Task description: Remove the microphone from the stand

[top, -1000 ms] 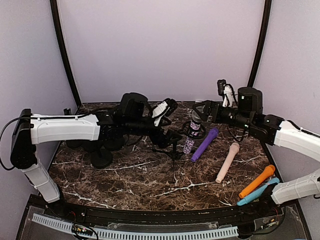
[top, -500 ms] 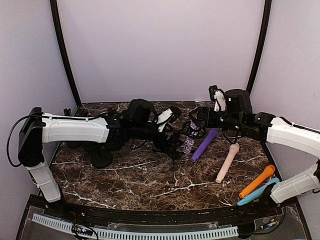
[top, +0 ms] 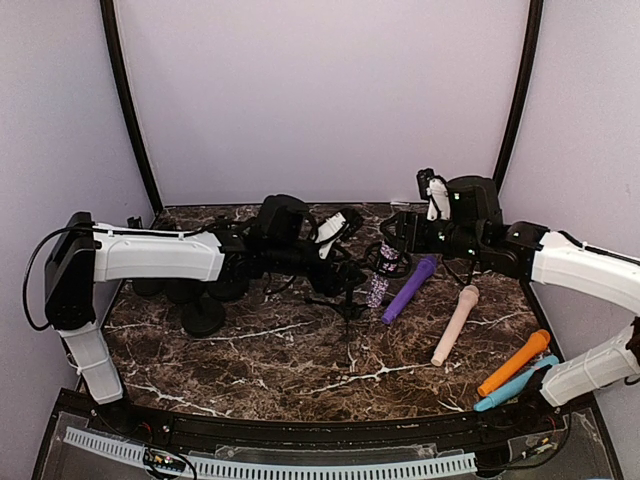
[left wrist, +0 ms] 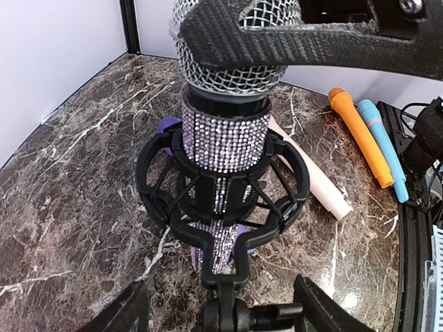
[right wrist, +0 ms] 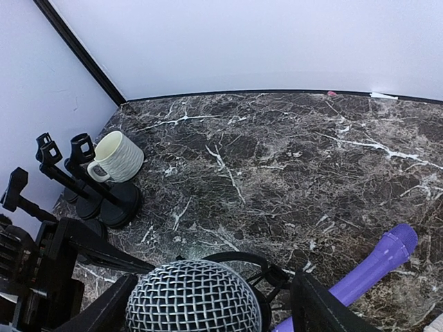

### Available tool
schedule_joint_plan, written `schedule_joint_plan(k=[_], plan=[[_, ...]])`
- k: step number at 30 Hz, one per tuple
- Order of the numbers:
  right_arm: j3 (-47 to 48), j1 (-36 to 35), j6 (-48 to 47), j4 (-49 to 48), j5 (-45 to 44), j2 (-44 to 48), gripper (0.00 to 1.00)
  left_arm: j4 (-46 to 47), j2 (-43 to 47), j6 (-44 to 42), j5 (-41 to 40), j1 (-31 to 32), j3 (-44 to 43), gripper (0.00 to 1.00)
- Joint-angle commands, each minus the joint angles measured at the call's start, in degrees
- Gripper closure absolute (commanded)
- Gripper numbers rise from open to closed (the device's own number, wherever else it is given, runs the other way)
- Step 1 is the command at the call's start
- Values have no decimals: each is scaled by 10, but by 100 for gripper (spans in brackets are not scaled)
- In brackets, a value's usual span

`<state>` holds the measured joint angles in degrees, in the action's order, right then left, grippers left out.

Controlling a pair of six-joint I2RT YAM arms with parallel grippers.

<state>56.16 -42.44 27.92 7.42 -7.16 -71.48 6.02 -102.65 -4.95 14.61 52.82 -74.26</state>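
top external: left hand (left wrist: 225, 315), nearer now, released around stand (left wrist: 221, 245); right hand (right wrist: 211, 308), nearer, released around microphone (right wrist: 190, 297).

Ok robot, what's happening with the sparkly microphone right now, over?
Left jaws open, straddling the stand stem. Right jaws open around the sparkly microphone head. It sits in the stand's cradle. Purple microphone lies close beside.

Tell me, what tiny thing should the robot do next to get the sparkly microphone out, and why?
Probably close the right jaws on the mesh head of the sparkly microphone. The head sits between them with gaps showing, so nothing grips it yet. The body sits in the black shock mount, and the left jaws straddle the stand's stem below, ready to steady it.
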Motion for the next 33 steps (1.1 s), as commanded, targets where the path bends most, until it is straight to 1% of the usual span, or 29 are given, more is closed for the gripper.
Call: schedule_joint_plan(k=[1, 6, 7, 11, 15, 16, 19, 20, 21, 23, 25, 27, 29, 33], plan=[[18, -5, -4, -4, -2, -1, 26, 14, -2, -8, 13, -1, -20, 29], [18, -6, -8, -2, -1, -6, 28, 17, -5, -10, 19, -1, -23, 39], [19, -6, -8, -1, -1, -7, 28, 16, -6, -10, 23, -2, -24, 43], [20, -6, -9, -2, 2, -9, 33, 13, -8, -13, 27, -1, -21, 52], [27, -7, -16, 3, 8, -10, 42, 5, -8, -20, 31, -1, -19, 60], [30, -8, -18, 5, 10, -11, 46, 1, -8, -21, 31, -1, -19, 64], [43, -10, -25, 14, 12, -11, 62, -5, -9, -29, 31, -2, -19, 70], [50, -11, -28, 17, 12, -11, 67, -9, -8, -31, 30, -1, -19, 74], [57, -11, -32, 21, 11, -11, 71, -11, -9, -34, 31, -1, -19, 75], [72, -12, -43, 29, 14, -11, 77, -16, -8, -37, 31, -1, -19, 82], [87, -12, -57, 37, 21, -14, 81, -22, -9, -41, 31, -1, -21, 87], [104, -12, -75, 44, 38, -18, 82, -26, -9, -45, 29, -1, -23, 90], [120, -12, -101, 55, 65, -23, 83, -33, -11, -48, 26, -1, -26, 95], [143, -12, -120, 62, 106, -27, 84, -55, -21, -59, 19, -1, -40, 98]])
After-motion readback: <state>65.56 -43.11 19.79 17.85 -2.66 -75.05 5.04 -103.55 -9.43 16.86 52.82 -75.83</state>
